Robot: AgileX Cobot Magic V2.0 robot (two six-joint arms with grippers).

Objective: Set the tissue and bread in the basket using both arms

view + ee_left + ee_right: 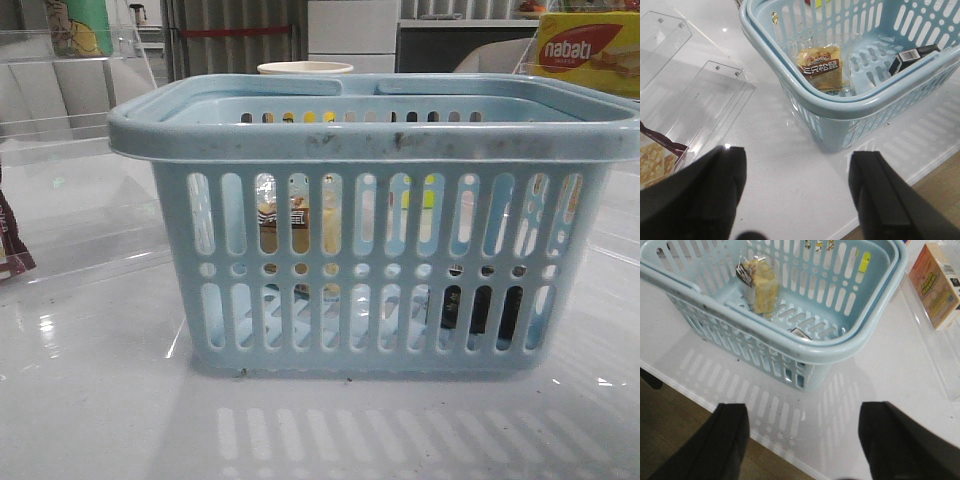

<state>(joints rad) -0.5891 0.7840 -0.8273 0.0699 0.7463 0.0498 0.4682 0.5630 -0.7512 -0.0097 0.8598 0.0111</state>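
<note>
Inside the light blue basket (850, 102) lie the wrapped bread (821, 67) and the dark tissue pack (912, 56), well apart. Both the left gripper (797, 192) and the right gripper (802, 440) hang wide open over the white table (790, 165), holding nothing.

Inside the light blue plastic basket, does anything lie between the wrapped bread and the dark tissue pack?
Nothing: the left wrist view shows bare basket floor between bread and tissue.
</note>
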